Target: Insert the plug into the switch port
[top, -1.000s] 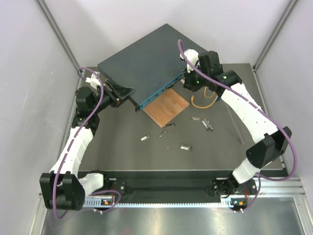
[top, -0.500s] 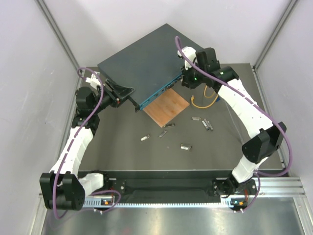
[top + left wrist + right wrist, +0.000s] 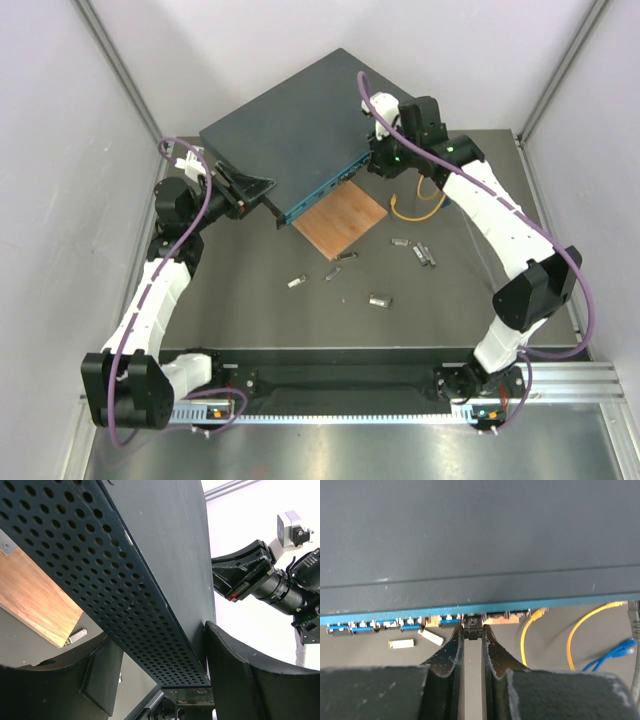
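Black and narrow, my right claw (image 3: 472, 636) is pinched nearly together on the plug (image 3: 472, 626), a small dark piece held at the very fingertips. Its nose now sits against the teal face (image 3: 380, 619) of the switch (image 3: 470, 530), at one of the sockets in the row. That is the change: a second ago this wrist hung a little off the right end of that face, and since then it has moved slightly in toward it, staying level. I judge the plug is at the mouth of a port but not yet home; whether it has seated I cannot tell from here. Beyond my fingers a yellow cable (image 3: 526, 635) loops on the table, with a blue cable (image 3: 614, 654) further right. My left claw (image 3: 160, 652) has not moved: it clamps the switch's perforated end, a finger on either side, bracing the box. The wooden square (image 3: 35, 600) lies just beside the teal face.
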`<state>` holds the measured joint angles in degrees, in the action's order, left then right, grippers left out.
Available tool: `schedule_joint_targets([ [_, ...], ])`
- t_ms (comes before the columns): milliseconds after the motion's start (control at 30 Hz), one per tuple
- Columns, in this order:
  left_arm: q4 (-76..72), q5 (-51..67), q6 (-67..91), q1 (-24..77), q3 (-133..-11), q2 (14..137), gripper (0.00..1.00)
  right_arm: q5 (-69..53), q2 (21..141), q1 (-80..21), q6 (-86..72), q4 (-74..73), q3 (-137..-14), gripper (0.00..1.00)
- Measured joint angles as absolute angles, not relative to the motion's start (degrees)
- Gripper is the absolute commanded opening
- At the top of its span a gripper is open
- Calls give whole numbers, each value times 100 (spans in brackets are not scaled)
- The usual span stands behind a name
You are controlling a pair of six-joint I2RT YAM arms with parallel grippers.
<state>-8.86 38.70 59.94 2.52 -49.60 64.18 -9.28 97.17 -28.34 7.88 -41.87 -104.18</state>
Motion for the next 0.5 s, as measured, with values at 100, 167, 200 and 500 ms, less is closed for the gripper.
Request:
schedule_joint_targets([
  [100, -886, 3872, 5994, 252, -4960, 6418, 0, -958, 9719, -2834, 760, -4027, -10355, 5],
  [167, -891, 3872, 5994, 250, -4960, 6425, 0, -972, 9723, -2834, 738, -3988, -10350, 20],
  [200, -891, 3872, 5994, 250, -4960, 6427, 0, -985, 9723, -2834, 731, -3983, -10348, 25],
  [500, -882, 3898, 5983, 248, -4963, 6425, 0, -1114, 9548, -2779, 978, -3736, -10055, 55],
])
